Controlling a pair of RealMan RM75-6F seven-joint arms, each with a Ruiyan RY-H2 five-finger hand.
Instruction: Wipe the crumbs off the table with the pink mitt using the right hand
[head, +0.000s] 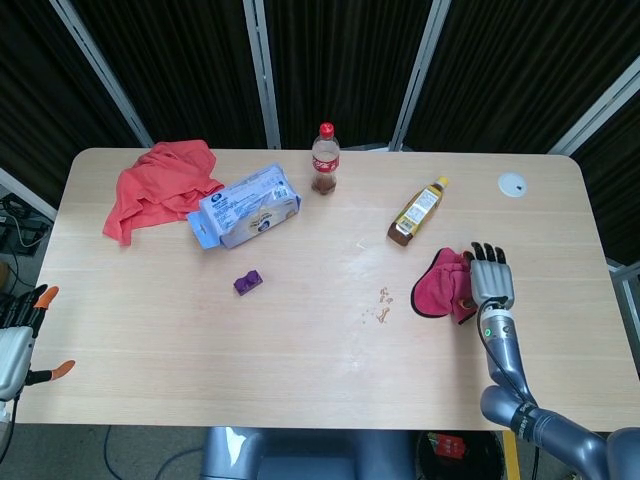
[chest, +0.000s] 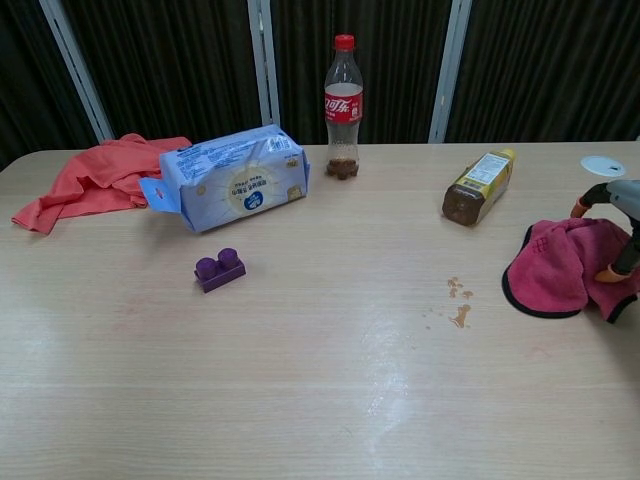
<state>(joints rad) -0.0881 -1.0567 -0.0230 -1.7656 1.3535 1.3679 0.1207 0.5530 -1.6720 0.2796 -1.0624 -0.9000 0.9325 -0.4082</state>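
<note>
Trouble here would most likely come from the soft pink fabric mitt (head: 444, 284) bunching or sliding ahead of the right hand (head: 491, 281), since the hand seems only to rest against its right edge rather than sit inside it; a sweep begun now could leave the brown crumbs (head: 382, 305) where they lie, just left of the mitt on the pale wooden table (head: 300, 350). A wide sweep might also knock the yellow-capped bottle of brown liquid (head: 416, 212) lying beyond the mitt. The right hand lies palm-down with fingers extended side by side, pointing away from the robot; whether it grips any fabric I cannot tell. The left hand (head: 18, 335) hangs off the table's near-left corner, fingers spread, holding nothing.
</note>
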